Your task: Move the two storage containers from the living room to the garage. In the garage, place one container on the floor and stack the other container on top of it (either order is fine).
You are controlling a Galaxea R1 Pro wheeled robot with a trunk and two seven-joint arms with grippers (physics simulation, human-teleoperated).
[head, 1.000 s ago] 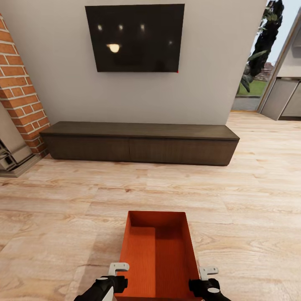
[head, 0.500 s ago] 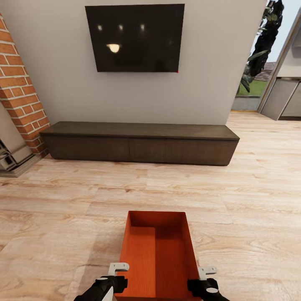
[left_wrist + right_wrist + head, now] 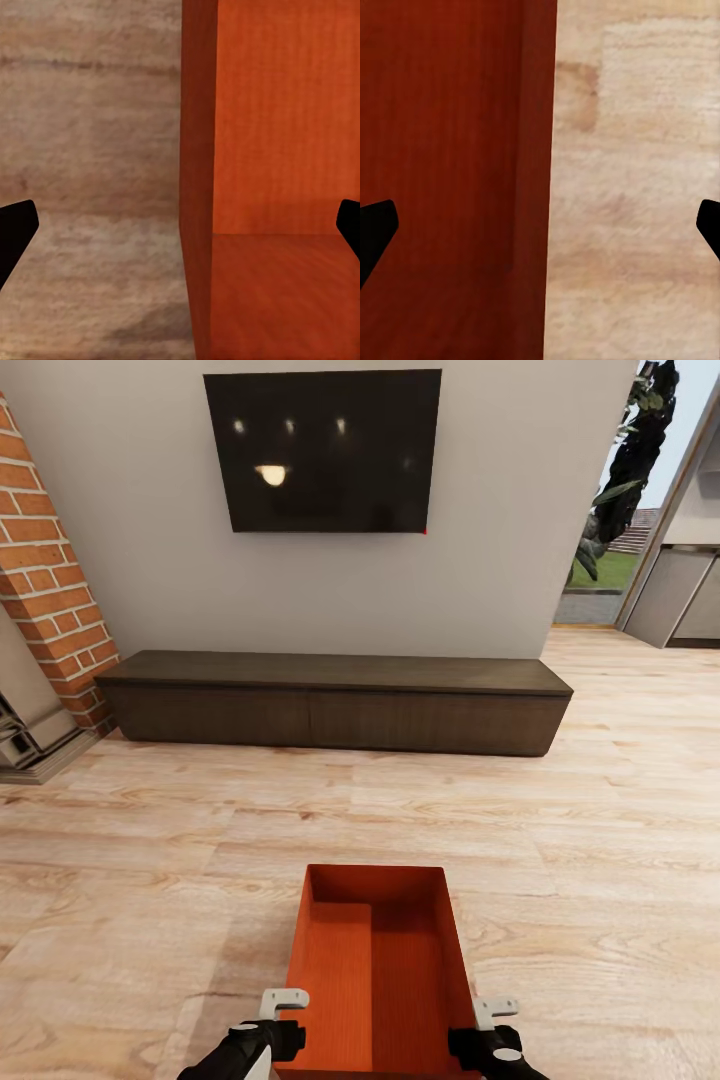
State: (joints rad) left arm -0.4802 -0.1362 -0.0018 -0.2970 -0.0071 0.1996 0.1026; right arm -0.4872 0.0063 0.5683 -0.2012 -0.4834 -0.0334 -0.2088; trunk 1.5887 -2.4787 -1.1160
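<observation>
one storage container (image 3: 375, 980) sits at lower centre on the light wood-plank floor (image 3: 150, 880): orange-red, lidless, thin straight walls, finely ribbed inside. two hands flank it. left hand (image 3: 285, 1005) straddles its left wall, fingers spread apart; right hand (image 3: 497, 1015) straddles its right wall, fingers likewise apart. one black tv (image 3: 322, 450), one long dark cabinet (image 3: 335, 702).

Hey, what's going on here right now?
In a living room, the robot bends over an orange-red storage container standing on the wood-plank floor. The left gripper and right gripper are open, each straddling one of its long side walls, not clamped. A dark low cabinet stands ahead.
</observation>
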